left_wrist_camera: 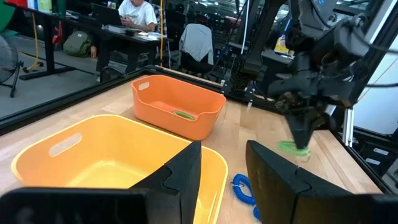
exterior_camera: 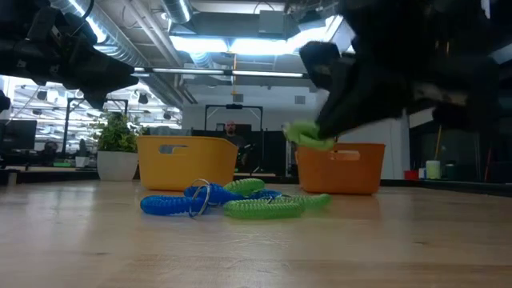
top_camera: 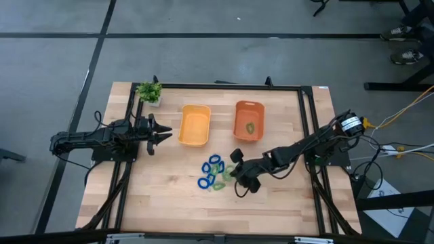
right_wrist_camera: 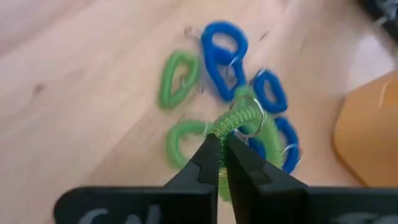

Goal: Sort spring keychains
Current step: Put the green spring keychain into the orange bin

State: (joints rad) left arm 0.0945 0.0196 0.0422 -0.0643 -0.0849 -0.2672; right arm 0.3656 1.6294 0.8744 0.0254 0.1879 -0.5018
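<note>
Several small blue and green spring keychains (top_camera: pixel 213 173) lie in a loose heap on the wooden table, in front of a yellow bin (top_camera: pixel 194 125) and an orange bin (top_camera: pixel 249 120). One green keychain (top_camera: pixel 250 127) lies inside the orange bin. My right gripper (right_wrist_camera: pixel 222 149) hovers over the heap's right side, shut on another green keychain (exterior_camera: pixel 308 136). At the table's left, my left gripper (top_camera: pixel 165 131) is open and level, pointing at the yellow bin and touching nothing. My right gripper pinches a short stretch of the green keychain's coil (right_wrist_camera: pixel 231 124) between its two fingertips. The fingers slant down from the table's right side. The loop hangs past the fingertips, lifted clear of the table and of the heap (exterior_camera: pixel 240 200) below it.
A small potted plant (top_camera: pixel 149 91) stands at the far left corner. Black rails (top_camera: pixel 305 129) run along the table's sides and far edge. Bare wood lies near the front edge. People sit at desks in the room beyond.
</note>
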